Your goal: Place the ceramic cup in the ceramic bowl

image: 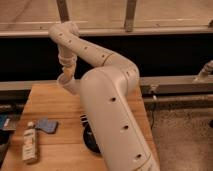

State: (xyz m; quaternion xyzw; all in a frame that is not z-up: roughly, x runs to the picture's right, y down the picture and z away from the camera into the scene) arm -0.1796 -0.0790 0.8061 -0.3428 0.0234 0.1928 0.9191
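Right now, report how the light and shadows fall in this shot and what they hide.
Camera view: dim, warm yellowish light on the wooden table, and the panel behind it lies in deep shadow. Camera view: the arm fills the centre, so the ceramic bowl shows only as a dark sliver beside it. Camera view: the gripper hangs above the table's far edge, partly hidden.

One bowl (89, 141); one end effector (66, 80) aloft

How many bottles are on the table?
1. The bottle lies at the near left of the table. The big arm may hide others. The pincer is over the table's back edge.
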